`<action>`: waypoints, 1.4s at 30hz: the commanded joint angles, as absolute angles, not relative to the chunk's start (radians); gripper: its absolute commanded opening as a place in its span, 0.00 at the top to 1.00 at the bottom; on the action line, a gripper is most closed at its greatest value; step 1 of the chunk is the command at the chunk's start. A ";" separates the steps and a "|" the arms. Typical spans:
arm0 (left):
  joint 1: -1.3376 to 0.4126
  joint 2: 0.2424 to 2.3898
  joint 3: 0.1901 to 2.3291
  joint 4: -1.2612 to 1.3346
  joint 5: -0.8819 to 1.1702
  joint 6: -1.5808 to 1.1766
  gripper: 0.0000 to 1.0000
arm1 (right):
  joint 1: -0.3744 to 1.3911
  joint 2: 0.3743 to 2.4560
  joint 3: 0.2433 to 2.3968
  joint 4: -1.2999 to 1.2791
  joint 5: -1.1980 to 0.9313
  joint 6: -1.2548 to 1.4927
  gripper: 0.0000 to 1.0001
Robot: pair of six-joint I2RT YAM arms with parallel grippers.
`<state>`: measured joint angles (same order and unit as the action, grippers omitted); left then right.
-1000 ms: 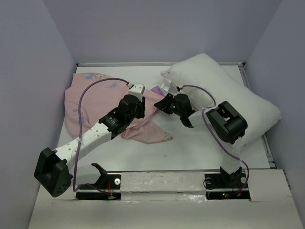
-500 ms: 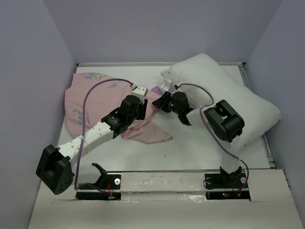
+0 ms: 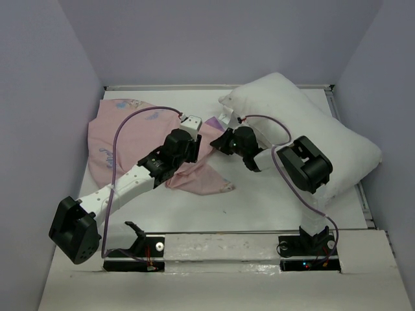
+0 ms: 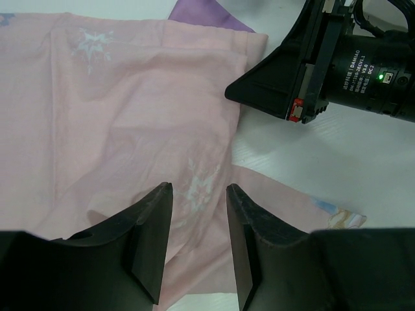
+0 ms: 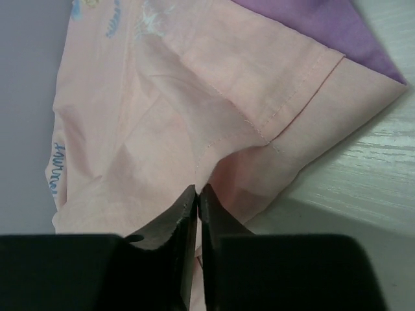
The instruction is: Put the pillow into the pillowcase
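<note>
Pillowcase [image 3: 123, 136], thin limp cloth, grips best at its hem [image 5: 305, 103]: right claw [image 5: 197, 194] pinches it, left claw [image 4: 198, 191] half open, empty.

The top view looks down from high behind both arms [image 3: 133, 183]. Each wrist view sits close, facing past its black fingers [image 4: 149, 240] onto the pale pink fabric pillowcase [image 4: 117, 116] just ahead, which all three share.
</note>
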<state>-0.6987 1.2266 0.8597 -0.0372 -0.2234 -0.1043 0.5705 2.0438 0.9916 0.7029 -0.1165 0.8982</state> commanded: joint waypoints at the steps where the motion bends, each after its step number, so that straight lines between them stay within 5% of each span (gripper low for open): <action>1: -0.704 1.219 0.851 0.026 -0.225 -0.072 0.50 | 0.577 2.014 1.008 0.776 -0.138 0.885 0.97; 7: -0.713 1.258 0.874 0.037 -0.233 -0.052 0.31 | 0.577 1.901 0.956 0.795 -0.149 0.867 1.00; 16: -0.742 1.315 0.891 0.115 -0.296 -0.006 0.19 | 0.577 1.658 1.061 0.442 -0.139 0.759 1.00; 26: -0.747 1.364 0.917 0.230 -0.451 0.044 0.21 | 0.577 1.597 1.094 0.385 -0.196 0.772 1.00; 34: -0.747 1.456 0.977 0.258 -0.357 0.054 0.32 | 0.577 1.598 1.111 0.379 -0.212 0.764 1.00; 42: -0.750 1.359 0.930 0.186 -0.239 -0.034 0.30 | 0.577 1.608 1.203 0.285 -0.163 0.669 1.00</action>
<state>-0.7410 1.4601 0.9356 0.1860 -0.2825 0.0139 0.5705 1.6241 1.1179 0.2985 -0.1905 0.7341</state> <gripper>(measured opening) 0.684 0.011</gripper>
